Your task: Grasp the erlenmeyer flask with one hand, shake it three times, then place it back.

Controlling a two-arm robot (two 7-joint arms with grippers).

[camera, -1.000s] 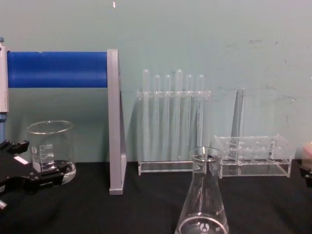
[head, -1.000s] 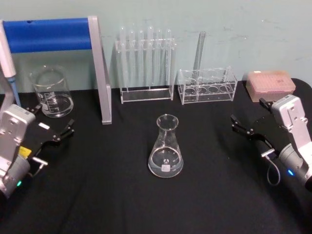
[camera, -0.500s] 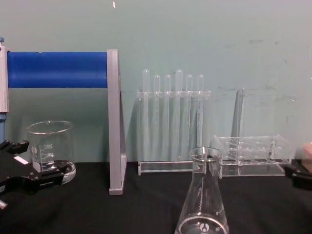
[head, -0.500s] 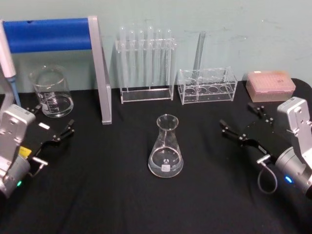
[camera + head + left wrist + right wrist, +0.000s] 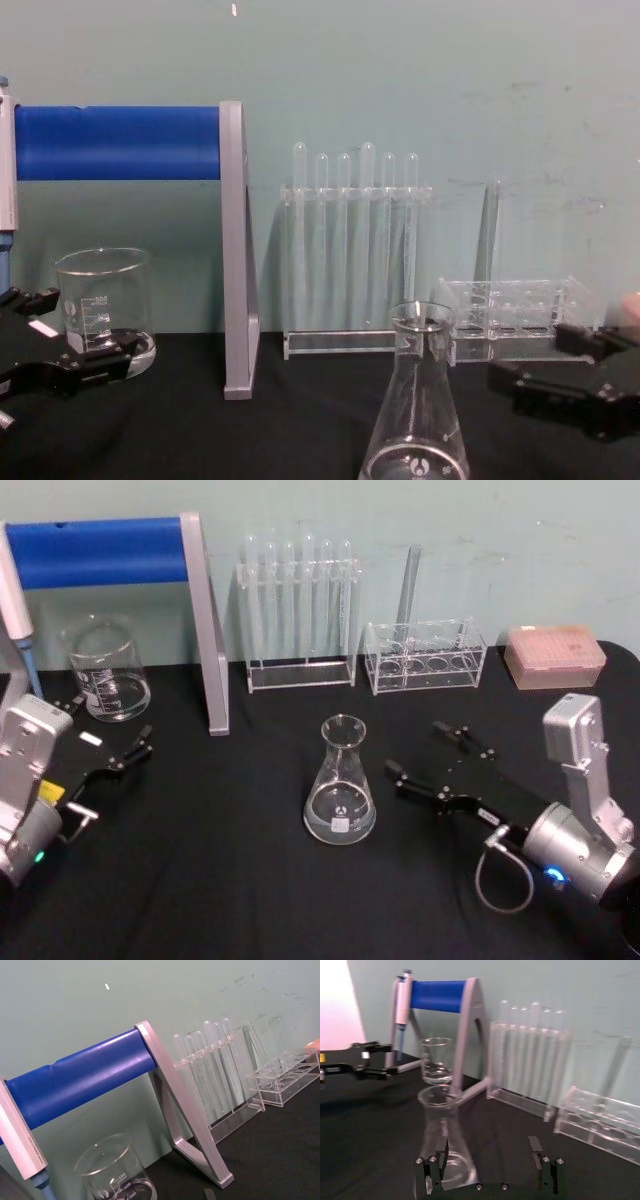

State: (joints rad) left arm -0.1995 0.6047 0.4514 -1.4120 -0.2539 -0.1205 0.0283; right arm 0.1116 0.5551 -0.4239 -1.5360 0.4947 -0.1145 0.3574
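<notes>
The erlenmeyer flask [image 5: 340, 785] stands upright on the black table, clear glass with a small white mark near its base; the chest view shows the flask [image 5: 415, 400] low in the middle. My right gripper [image 5: 416, 748] is open just to the flask's right, a short gap away and touching nothing. In the right wrist view the flask [image 5: 442, 1135] stands ahead of the right gripper [image 5: 488, 1160], in line with one finger rather than between the two. My left gripper [image 5: 105, 725] rests open at the far left by the beaker.
A glass beaker [image 5: 105, 670] sits back left beside a grey stand with a blue bar [image 5: 205, 630] and a pipette [image 5: 15, 600]. Behind the flask are a test-tube rack [image 5: 300, 610], a lower clear rack [image 5: 425, 655] and a pink box [image 5: 555, 655].
My right gripper has swept in from the table's right side toward the flask, staying open. The flask and my left arm have not moved.
</notes>
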